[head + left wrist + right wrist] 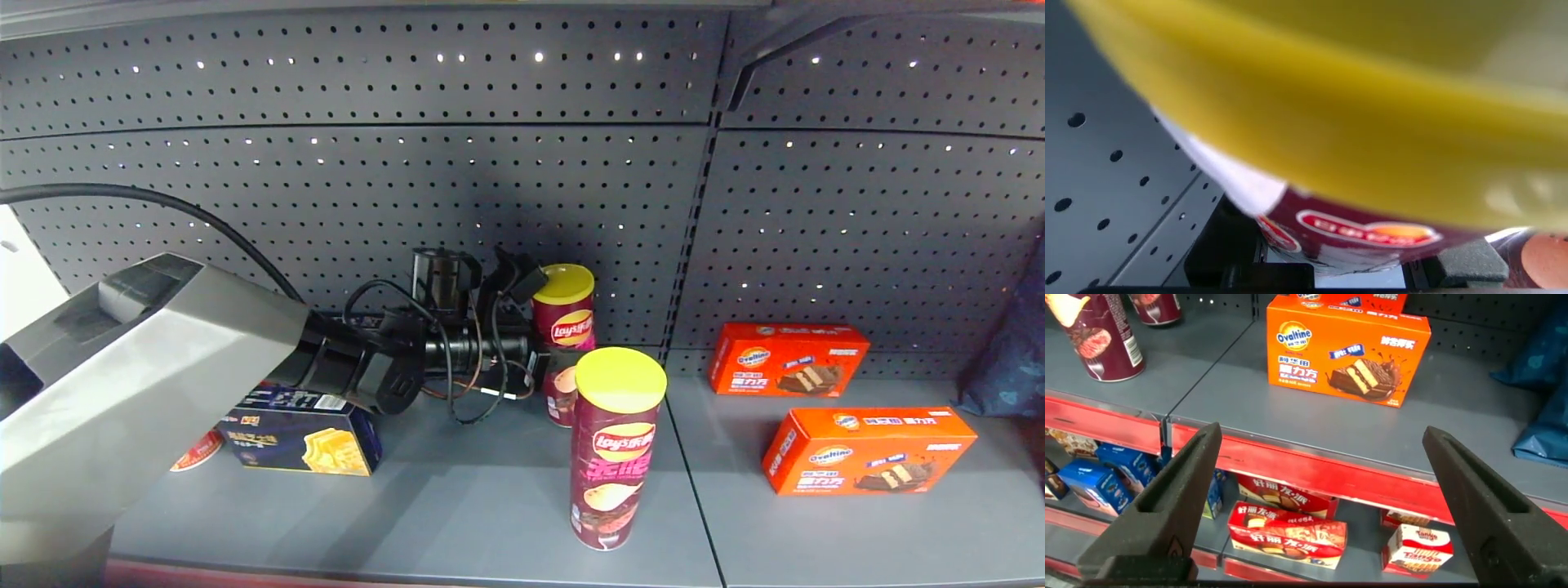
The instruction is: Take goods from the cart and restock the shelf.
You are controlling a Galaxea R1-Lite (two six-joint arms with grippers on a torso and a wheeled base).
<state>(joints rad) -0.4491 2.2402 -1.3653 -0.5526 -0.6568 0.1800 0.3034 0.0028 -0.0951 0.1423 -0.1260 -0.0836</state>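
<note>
Back can: The back can (565,314) stood upright with its yellow lid up, deep on the shelf (457,498) and close to the pegboard (367,188). Whether its base rested on the shelf or hung just above it could not be told.
Why held so: It was taken round the body from the side. That probably kept it upright and let it go in deep at the rear.
Front can: The front can (616,445) stood upright near the shelf's front edge, ahead of the back can and apart from it. The two seemed meant as a front-to-back row, labels facing out.
Neighbours: A blue box (302,433) lay under the left arm. The near orange box (867,451) and the far orange box (788,359) sat in the next bay to the right, well apart from the cans. Like seemed kept with like.
Left gripper: The left gripper (535,331) had a finger on each side of the back can and appeared closed on it.
Left arm pose: It reached in from the left, forearm nearly level above the shelf, wrist aimed at the rear.
Right gripper: The right gripper (1323,431) was spread wide with nothing between its fingers. It hung before the shelf's front edge, facing the near orange box, probably free for the next item.
Step judged: Setting the back can down, with release safe only once its base sat flat.
</note>
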